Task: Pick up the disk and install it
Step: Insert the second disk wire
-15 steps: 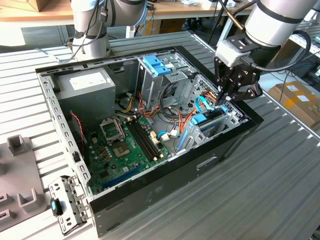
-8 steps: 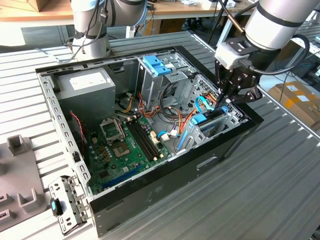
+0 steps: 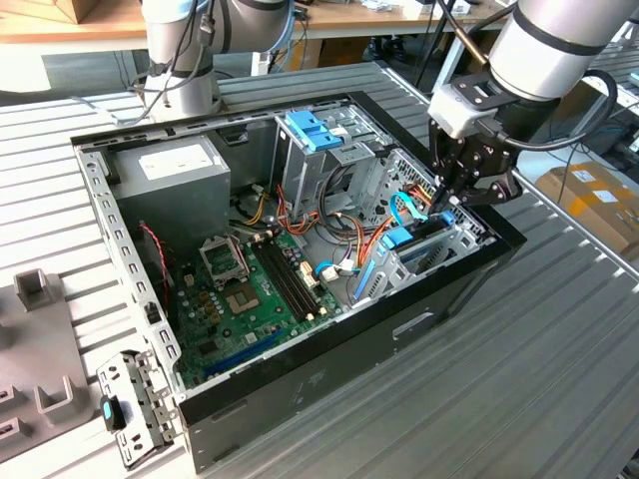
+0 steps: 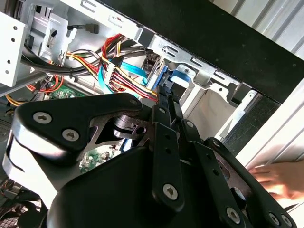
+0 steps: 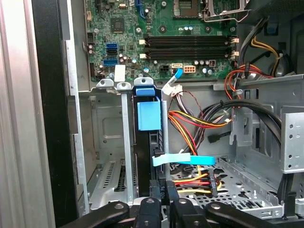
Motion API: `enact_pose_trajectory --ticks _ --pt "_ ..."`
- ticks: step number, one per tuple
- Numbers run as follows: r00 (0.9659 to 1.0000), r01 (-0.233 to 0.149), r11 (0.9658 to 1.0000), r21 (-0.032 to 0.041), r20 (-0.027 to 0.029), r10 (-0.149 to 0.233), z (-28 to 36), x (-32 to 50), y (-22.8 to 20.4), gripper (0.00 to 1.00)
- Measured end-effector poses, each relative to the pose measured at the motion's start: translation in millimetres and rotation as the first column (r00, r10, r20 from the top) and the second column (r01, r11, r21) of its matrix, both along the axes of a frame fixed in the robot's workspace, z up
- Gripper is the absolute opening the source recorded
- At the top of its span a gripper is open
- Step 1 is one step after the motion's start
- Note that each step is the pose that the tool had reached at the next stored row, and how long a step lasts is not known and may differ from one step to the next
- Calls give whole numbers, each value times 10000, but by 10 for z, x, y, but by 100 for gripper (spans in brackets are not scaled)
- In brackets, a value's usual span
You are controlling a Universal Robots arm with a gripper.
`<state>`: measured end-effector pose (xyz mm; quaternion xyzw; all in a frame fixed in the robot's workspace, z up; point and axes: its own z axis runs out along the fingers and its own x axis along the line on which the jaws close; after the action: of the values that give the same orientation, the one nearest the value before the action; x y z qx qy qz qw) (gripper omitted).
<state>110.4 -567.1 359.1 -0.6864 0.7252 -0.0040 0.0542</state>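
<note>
My fingers, right of centre in the exterior view, pinch narrow on the blue-framed grey metal disk, standing on edge in the steel drive bay; open slot alongside. A hand shows in second wrist view, lower right.

We are in a robotics lab. We see an opened computer case on a slatted metal desk. Cardboard boxes sit nearby

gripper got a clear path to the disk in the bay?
Probably yes: the gripper is already at the disk, which stands on edge in the drive cage; cables lie beside it, not across.
</note>
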Motion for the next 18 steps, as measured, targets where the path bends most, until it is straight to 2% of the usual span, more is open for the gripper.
enact_pose_trajectory --ticks 6,10,14,18 --pt "10000 51 10000 12 -25 -51 -72 0 -3 17" --pt "10000 72 10000 15 -30 -72 -85 0 -3 17" --pt "10000 71 9999 103 -31 -70 -89 -15 -2 17" --pt "10000 73 9999 105 -31 -73 -121 -17 -4 17"
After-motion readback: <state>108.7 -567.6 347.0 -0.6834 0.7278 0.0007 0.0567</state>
